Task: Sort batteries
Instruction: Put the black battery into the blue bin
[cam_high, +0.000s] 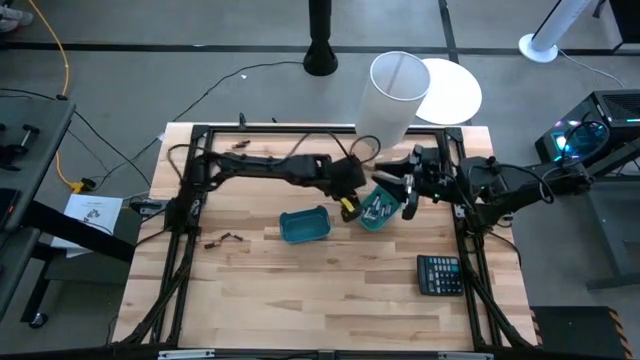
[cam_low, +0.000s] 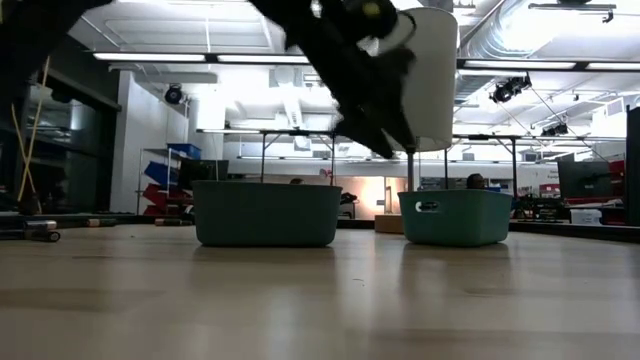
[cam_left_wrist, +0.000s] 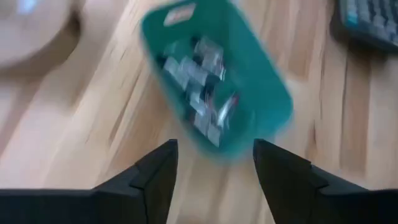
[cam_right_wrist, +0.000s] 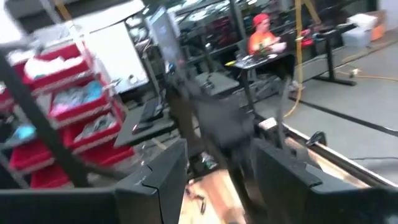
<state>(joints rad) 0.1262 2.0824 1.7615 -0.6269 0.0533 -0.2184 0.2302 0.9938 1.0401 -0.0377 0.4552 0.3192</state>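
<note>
Two small teal bins stand on the wooden table. One bin (cam_high: 305, 226) (cam_low: 265, 213) shows nothing inside. The other bin (cam_high: 380, 212) (cam_low: 455, 217) (cam_left_wrist: 261, 74) holds several small batteries (cam_left_wrist: 198, 87), dark and silvery. A few loose batteries (cam_high: 226, 239) lie on the table toward its left side, and others (cam_high: 238, 144) lie near the far edge. My left gripper (cam_high: 354, 202) (cam_left_wrist: 214, 148) is open and hovers just above the filled bin's left end, holding nothing. My right gripper (cam_high: 405, 192) (cam_right_wrist: 217, 152) is open by that bin's right end, raised and pointing level across the table.
A black calculator (cam_high: 439, 273) (cam_left_wrist: 373, 25) lies toward the near right of the table. A tall white cylinder (cam_high: 393, 95) (cam_low: 432, 80) and a white disc (cam_high: 455, 90) stand at the far edge. A black frame (cam_high: 190, 200) borders the work area. Bare wood (cam_high: 300, 300) lies near the front.
</note>
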